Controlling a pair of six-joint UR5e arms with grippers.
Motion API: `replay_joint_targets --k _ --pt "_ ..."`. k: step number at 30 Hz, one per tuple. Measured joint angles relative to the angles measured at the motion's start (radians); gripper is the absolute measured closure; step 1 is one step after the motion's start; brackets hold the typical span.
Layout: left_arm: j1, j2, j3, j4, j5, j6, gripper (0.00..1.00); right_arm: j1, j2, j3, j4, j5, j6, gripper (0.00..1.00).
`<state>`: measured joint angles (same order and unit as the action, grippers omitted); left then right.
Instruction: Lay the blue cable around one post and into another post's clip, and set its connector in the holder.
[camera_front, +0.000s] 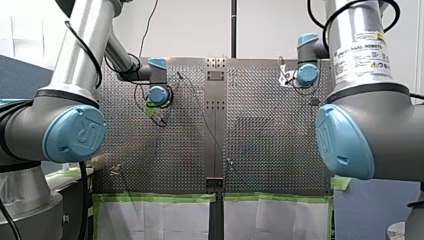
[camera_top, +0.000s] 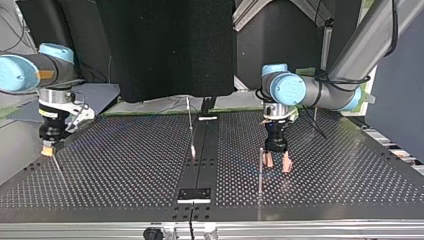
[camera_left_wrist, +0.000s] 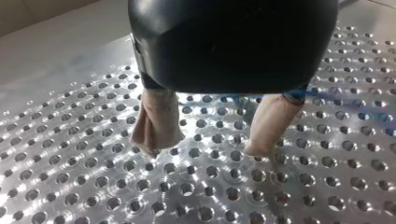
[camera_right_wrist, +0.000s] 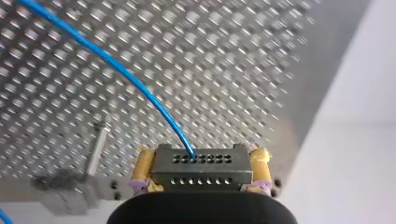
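Gripping the connector (camera_right_wrist: 205, 175) between its yellow pads, the right gripper (camera_right_wrist: 201, 164) has the black, hole-studded block clamped from both sides. The blue cable (camera_right_wrist: 126, 75) runs out of the block's face and away ahead of the gripper, over the perforated table (camera_right_wrist: 224, 56). In the top view this gripper sits at the far left of the frame, at the table's edge. The left gripper (camera_left_wrist: 203, 148) hangs just above the table with its beige-padded fingers (camera_left_wrist: 159, 121) spread apart and the blue cable loose between them. In the top view it stands right of centre, just beside a thin post (camera_top: 260, 170), with a second post (camera_top: 191, 131) near the middle of the frame. No view shows the cable wrapped round a post or pressed into a clip, and the connector is in the gripper, not in a holder. Judging from that, only the pick-up is done: the routing round one post, the seating in the other's clip and the placing of the connector all look left to do.
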<state>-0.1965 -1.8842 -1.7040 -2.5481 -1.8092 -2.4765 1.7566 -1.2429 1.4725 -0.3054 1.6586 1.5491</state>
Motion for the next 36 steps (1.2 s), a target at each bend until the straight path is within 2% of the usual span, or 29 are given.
replay_joint_targets --k 3,6,10,16,20,23,30,33,36 --pt "-0.001 0.000 0.000 -0.002 -0.001 0.002 0.00 -0.029 -0.031 0.001 0.031 -0.017 0.014 1.00" --pt "-0.001 0.000 0.000 -0.006 0.000 0.001 0.00 -0.043 -0.064 0.008 0.064 -0.042 -0.001 1.00" --pt "0.001 0.000 0.000 -0.013 0.001 0.001 0.00 -0.057 -0.101 0.032 0.101 -0.075 -0.023 1.00" --pt "0.001 0.000 0.000 -0.021 0.002 0.000 0.00 -0.067 -0.136 0.056 0.156 -0.091 -0.011 1.00" --pt "0.002 0.000 0.000 -0.021 0.003 0.000 0.00 -0.081 -0.118 0.066 0.187 -0.095 0.002 1.00" --pt "0.003 0.000 0.000 -0.022 0.003 0.001 0.00 -0.090 -0.093 0.071 0.188 -0.096 0.013 1.00" --pt "0.003 0.000 0.000 -0.022 0.003 0.002 0.00 -0.113 -0.029 0.085 0.137 -0.110 0.063 1.00" --pt "0.002 0.000 0.000 -0.022 0.003 0.002 0.00 -0.123 -0.004 0.086 0.115 -0.128 0.073 1.00" --pt "0.002 0.000 0.000 -0.022 0.003 0.002 0.00 -0.134 0.022 0.087 0.091 -0.152 0.075 1.00"
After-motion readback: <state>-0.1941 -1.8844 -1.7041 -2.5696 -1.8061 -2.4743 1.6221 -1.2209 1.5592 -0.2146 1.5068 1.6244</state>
